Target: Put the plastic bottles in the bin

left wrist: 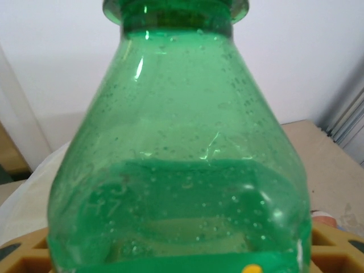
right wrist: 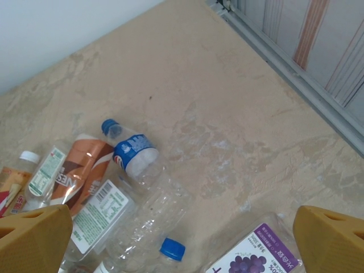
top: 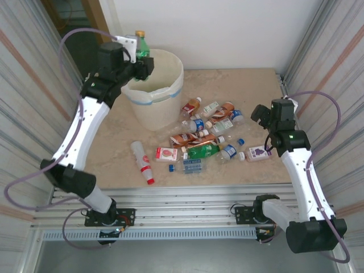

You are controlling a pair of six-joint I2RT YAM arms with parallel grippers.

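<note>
The left claw pinches a green bottle upright by its body and holds it above the far-left rim of the bin. The right claw hangs spread wide and empty over the right end of the bottle pile on the worktop. The bottle looks closer to the rim than to the middle of the opening, so letting go here could clip the edge and send it tumbling outside the bin, or drag the pale liner down.
</note>
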